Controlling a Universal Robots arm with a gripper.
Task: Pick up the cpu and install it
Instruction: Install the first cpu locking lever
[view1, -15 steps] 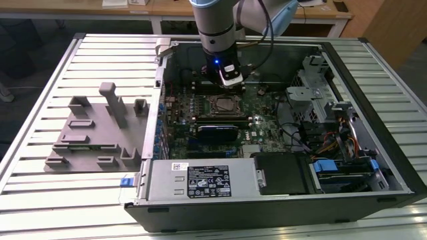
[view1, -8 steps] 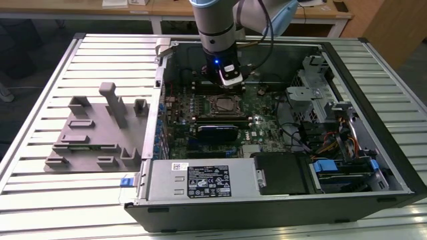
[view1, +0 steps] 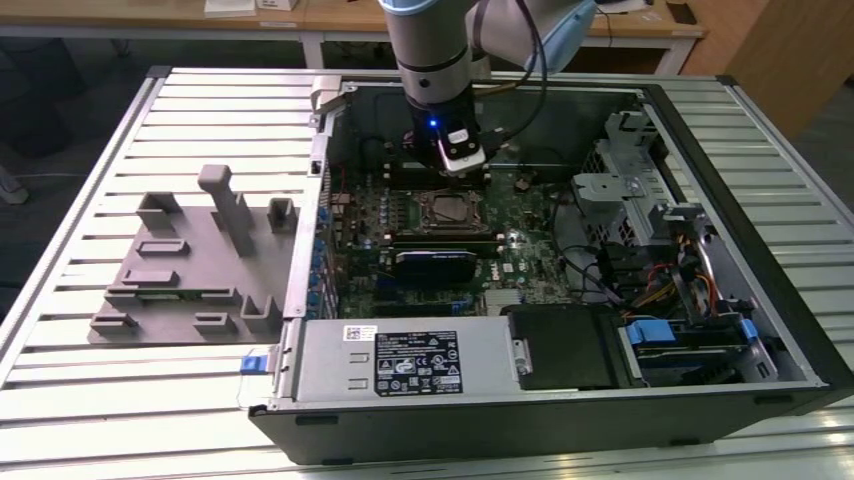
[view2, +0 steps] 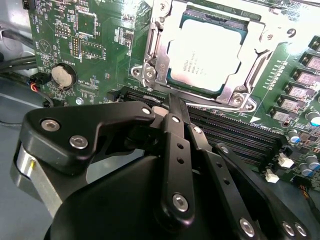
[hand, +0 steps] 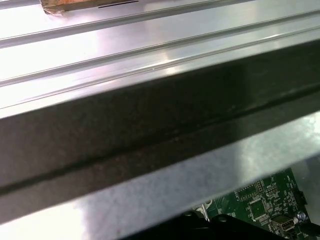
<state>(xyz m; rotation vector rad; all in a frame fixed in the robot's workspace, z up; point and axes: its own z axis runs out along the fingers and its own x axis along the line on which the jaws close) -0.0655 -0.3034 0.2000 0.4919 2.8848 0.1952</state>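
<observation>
A grey plastic fixture block (view1: 187, 265) sits by the edge of the ribbed metal table (view1: 80, 400) at the exterior view's left. The open black computer case (view1: 534, 425) holds a green motherboard (view1: 527, 272). The shiny silver square cpu (view2: 207, 55) lies in its socket (view2: 152, 60), just past the black gripper (view2: 170, 102), whose fingers are closed together and empty.

cpu (view2: 207, 55), shiny silver square, lying flat; seated inside motherboard socket frame (view2: 154, 57)

Cpu (view2: 207, 52) in socket (view2: 154, 60); claw (view2: 164, 108) near socket.
</observation>
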